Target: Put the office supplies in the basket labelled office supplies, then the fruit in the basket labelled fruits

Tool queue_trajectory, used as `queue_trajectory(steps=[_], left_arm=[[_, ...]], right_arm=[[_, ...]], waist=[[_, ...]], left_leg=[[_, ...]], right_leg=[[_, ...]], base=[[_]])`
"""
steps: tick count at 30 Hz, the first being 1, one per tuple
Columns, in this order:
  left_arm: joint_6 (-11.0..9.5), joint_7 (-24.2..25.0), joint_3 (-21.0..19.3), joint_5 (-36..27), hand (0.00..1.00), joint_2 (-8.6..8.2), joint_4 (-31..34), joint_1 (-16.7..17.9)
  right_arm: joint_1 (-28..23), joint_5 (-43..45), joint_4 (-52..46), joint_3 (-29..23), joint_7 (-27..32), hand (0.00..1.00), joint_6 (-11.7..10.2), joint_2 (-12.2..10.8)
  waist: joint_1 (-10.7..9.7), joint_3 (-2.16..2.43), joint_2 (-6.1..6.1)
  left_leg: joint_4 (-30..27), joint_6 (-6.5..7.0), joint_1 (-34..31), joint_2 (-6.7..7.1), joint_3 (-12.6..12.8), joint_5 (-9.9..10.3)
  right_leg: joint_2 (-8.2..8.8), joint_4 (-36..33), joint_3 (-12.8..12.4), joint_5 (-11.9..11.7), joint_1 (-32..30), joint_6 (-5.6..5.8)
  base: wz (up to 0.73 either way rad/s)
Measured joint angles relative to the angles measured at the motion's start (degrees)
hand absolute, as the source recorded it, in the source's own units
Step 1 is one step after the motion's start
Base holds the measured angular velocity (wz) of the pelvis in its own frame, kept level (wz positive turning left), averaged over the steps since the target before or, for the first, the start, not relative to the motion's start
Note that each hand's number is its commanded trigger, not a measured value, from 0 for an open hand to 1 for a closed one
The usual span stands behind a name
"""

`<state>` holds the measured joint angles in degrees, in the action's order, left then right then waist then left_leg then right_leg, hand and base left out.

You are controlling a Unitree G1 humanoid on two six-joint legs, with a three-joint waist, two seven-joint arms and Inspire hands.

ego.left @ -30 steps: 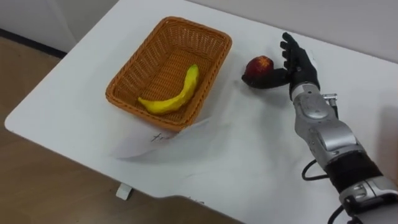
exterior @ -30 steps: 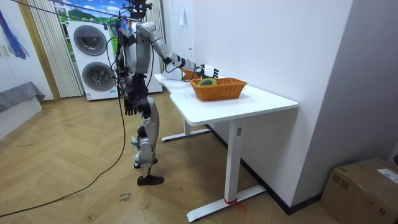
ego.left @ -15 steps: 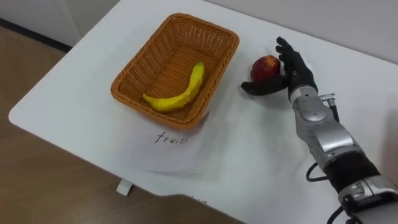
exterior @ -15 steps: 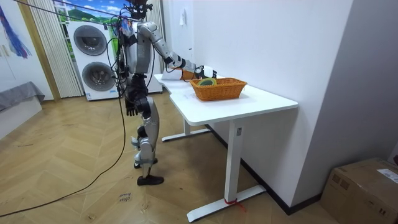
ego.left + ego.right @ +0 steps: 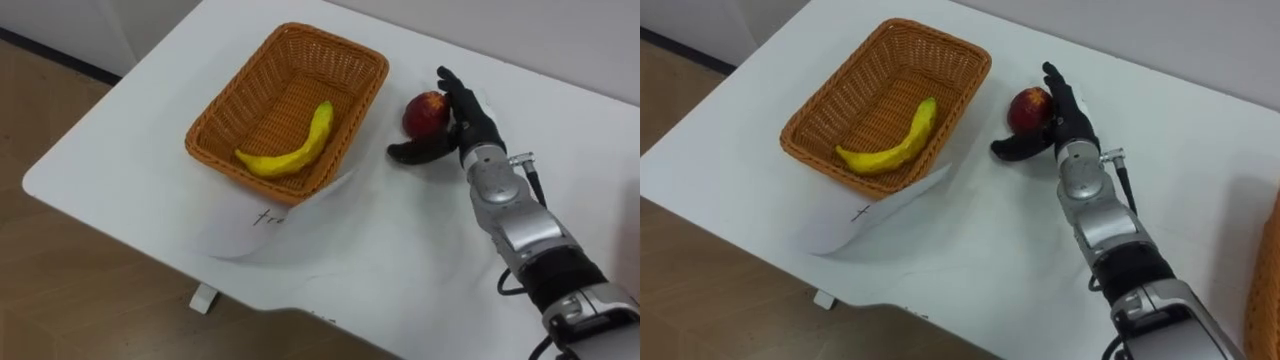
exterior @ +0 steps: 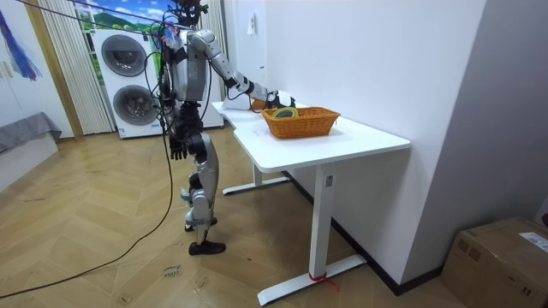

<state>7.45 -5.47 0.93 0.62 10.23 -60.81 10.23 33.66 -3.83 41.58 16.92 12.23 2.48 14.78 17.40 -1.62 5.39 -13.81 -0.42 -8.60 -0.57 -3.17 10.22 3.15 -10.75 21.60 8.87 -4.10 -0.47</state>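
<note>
Right, quick status from my end. I've got the right hand (image 5: 474, 124) out over the white desk (image 5: 120, 170), set against the right side of the red apple (image 5: 424, 110). Fingers (image 5: 452, 88) are straight and stand up behind/beside the fruit, touching it. The thumb (image 5: 412, 152) is stretched out low in front of the apple, near the desk top. So the hand is spread wide, cupping but not closed round anything. The apple sits on the desk, just beside the far right corner of the fruit basket (image 5: 238, 98), i.e. outside it.

That wicker basket holds one banana (image 5: 295, 150), lying diagonally across the bottom w/ its tip toward the far end. A white sheet of paper (image 5: 250, 228) w/ handwriting pokes out from under the basket's near edge; its right corner curls up against the basket wall.

On the room cam, the robot stands upright at the desk's end on the room view's left, right arm reaching forward over the top. The left hand (image 6: 177, 151) hangs down by its hip, too small there for me to tell how it's set. A second wicker basket (image 6: 301, 125) sits on the desk nearer the camera, w/ something yellow-green inside that I can't make out. Two stacked washing machines (image 6: 128, 77) stand behind the robot.
</note>
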Motion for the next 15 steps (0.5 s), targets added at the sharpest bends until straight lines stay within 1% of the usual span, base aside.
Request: queue_trajectory(steps=[3,6,8,10,11,14,15], left_arm=[[-0.14,0.02,-0.02,0.00,0.00,0.00,-0.39,-0.54],[-0.42,0.02,-0.02,0.00,0.00,0.01,-0.63,-0.90],[-0.43,0.00,-0.01,0.00,0.00,0.01,-1.09,-1.38],[-0.42,-0.01,0.00,0.00,0.00,0.01,-1.25,-1.66],[-0.43,-0.01,0.00,0.00,0.00,0.01,-1.25,-1.72],[-0.45,-0.02,0.00,0.00,0.00,0.02,-1.22,-1.96],[-0.45,-0.02,0.00,0.00,0.00,0.02,-1.23,-1.96]], right_arm=[[0.00,0.37,0.08,-0.03,-0.17,1.00,-0.10,0.05],[0.01,2.02,0.23,-0.15,0.67,1.00,-0.71,0.35],[0.01,2.10,0.60,-0.13,0.86,1.00,-1.71,1.20],[0.02,2.10,1.01,-0.13,1.00,1.00,-2.36,1.51],[0.02,2.10,1.12,-0.16,1.03,1.00,-2.47,1.56],[0.06,2.01,2.26,-0.16,0.98,1.00,-3.76,1.65],[0.06,2.01,2.41,-0.17,0.98,1.00,-3.81,1.65]], waist=[[0.00,0.00,0.00],[-0.05,0.00,0.00],[0.00,0.00,0.01],[0.03,0.00,0.01],[0.01,0.00,0.01],[0.02,0.02,0.03],[0.02,0.02,0.03]], left_leg=[[0.00,0.00,0.00,0.00,-0.01,0.00],[0.04,0.00,0.02,0.00,0.01,0.00],[0.10,0.00,0.05,0.00,-0.02,0.00],[0.11,0.00,0.07,-0.01,-0.02,0.00],[0.11,0.00,0.08,-0.01,-0.02,0.00],[0.12,0.00,0.19,0.00,0.00,0.00],[0.12,0.00,0.20,0.00,0.00,0.00]], right_leg=[[-0.01,0.00,0.03,0.00,0.01,0.00],[-0.01,0.02,0.01,0.00,0.01,0.00],[-0.02,0.06,0.08,0.00,0.01,0.00],[-0.03,0.09,0.09,0.00,0.02,0.00],[-0.03,0.12,0.08,0.00,0.02,0.00],[-0.02,0.14,0.06,0.00,0.11,0.00],[-0.02,0.14,0.06,0.00,0.11,0.00]], base=[[0.00],[0.00],[0.00],[0.00],[0.00],[0.00],[0.00]])
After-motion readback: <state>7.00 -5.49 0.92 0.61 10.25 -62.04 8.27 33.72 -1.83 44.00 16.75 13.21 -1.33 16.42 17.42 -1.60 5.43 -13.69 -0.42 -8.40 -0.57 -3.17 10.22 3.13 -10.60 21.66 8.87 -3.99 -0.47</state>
